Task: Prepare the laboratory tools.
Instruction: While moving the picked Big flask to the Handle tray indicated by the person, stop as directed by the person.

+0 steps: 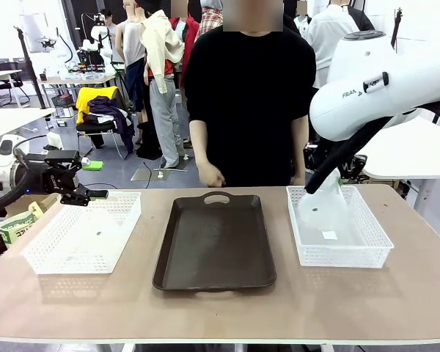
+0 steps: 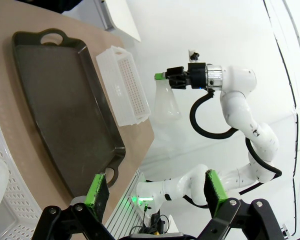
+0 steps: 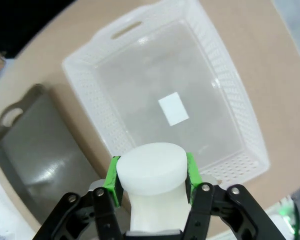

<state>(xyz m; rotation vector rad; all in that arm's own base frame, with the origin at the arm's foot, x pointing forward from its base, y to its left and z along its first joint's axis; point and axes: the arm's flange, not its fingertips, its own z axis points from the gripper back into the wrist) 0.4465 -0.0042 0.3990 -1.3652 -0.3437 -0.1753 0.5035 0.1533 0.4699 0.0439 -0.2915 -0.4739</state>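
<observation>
Over the brown tabletop [image 1: 352, 301], the right fingers [image 3: 112, 182] clamp the neck of a frosted flask [image 3: 151, 170], raised above the right-hand basket [image 1: 378, 246]; the left fingers [image 2: 97, 192] stand wide apart, well away from it.

Brown table [image 1: 220, 312] with a dark brown tray [image 1: 214, 242] flat in the middle, handle cut-outs at its near and far ends. White mesh left basket [image 1: 72, 265] and white mesh right basket [image 1: 343, 258] either side, both apart from the tray. Small white sticker [image 1: 329, 235] on the right basket's floor. Green-printed packet [image 1: 16, 226] at the table's left edge. Person in black top [image 1: 249, 95] stands at the far edge. Chair [image 1: 103, 121] draped with yellow and dark clothes farther back.
</observation>
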